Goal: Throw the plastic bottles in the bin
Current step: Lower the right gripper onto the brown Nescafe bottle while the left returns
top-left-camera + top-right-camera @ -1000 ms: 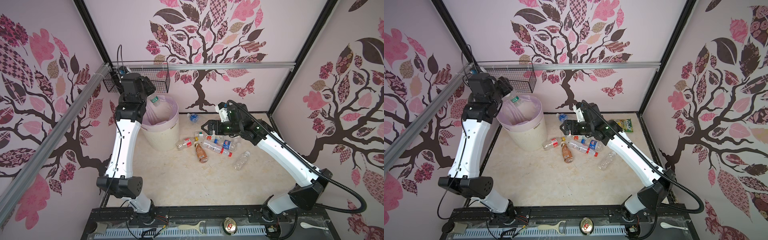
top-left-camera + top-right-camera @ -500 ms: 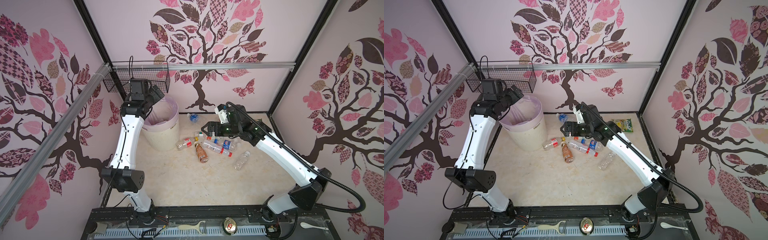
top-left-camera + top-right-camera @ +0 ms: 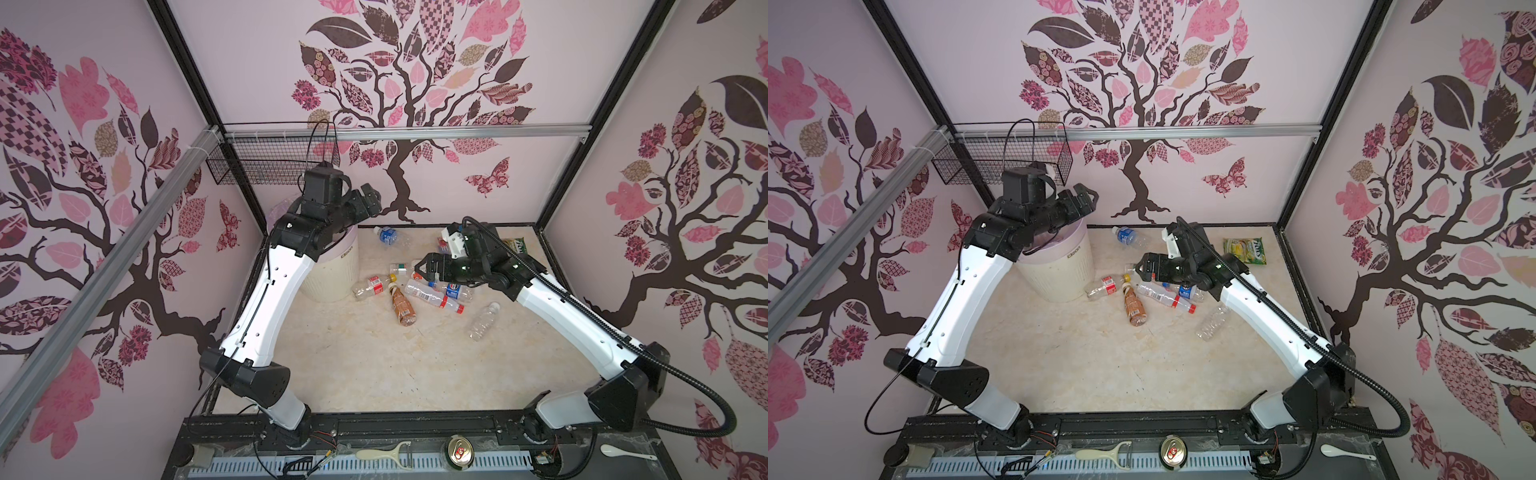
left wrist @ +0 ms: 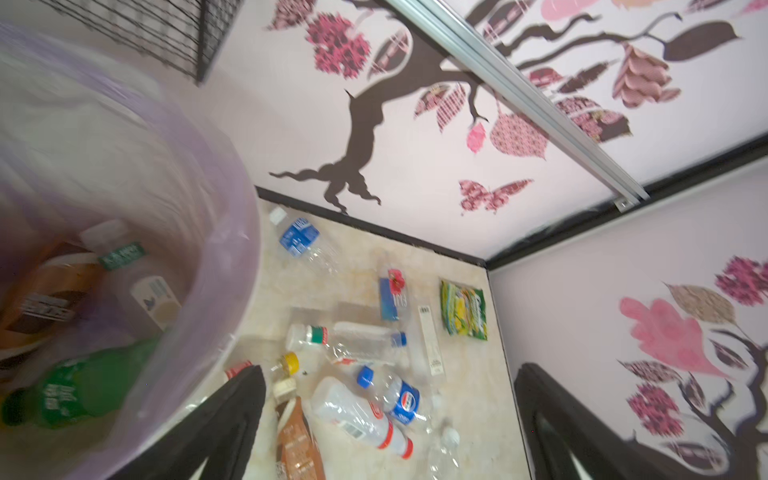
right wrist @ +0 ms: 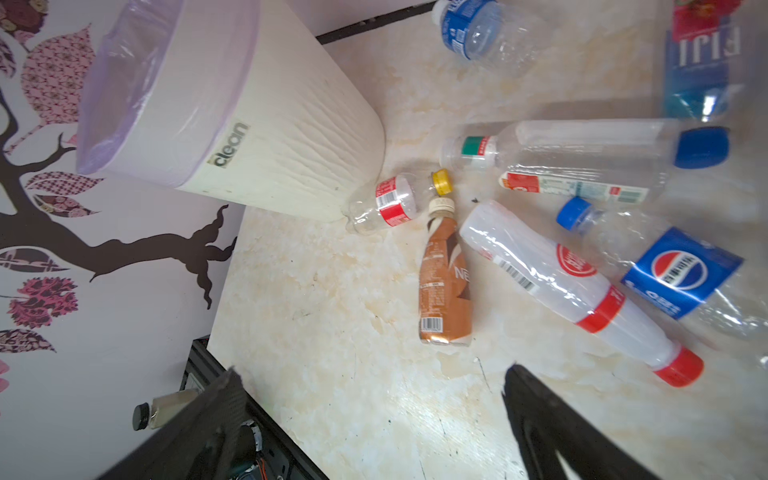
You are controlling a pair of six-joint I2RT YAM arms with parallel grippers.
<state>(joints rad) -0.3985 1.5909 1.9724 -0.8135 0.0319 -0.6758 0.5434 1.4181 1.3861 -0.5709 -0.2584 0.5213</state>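
Observation:
The cream bin (image 3: 332,272) (image 3: 1059,274) with a lilac liner stands at the back left. In the left wrist view a green bottle (image 4: 75,390) and other bottles lie inside it. My left gripper (image 3: 372,199) (image 4: 388,374) hangs open and empty, high beside the bin's right rim. Several plastic bottles lie on the floor right of the bin: a brown one (image 3: 402,307) (image 5: 444,282), a red-capped clear one (image 3: 432,296), a Pepsi one (image 5: 681,270). My right gripper (image 3: 426,266) (image 5: 372,374) hovers open above this pile, holding nothing.
A blue-labelled bottle (image 3: 388,236) lies near the back wall, a bare clear one (image 3: 482,320) to the right. A green-yellow snack packet (image 3: 1246,251) sits at the back right. The black wire basket (image 3: 270,162) hangs behind the bin. A can (image 3: 458,451) rests on the front rail.
My left gripper opened and let go of a green-labelled bottle over the bin, then swung right past the rim. The right arm barely moved.

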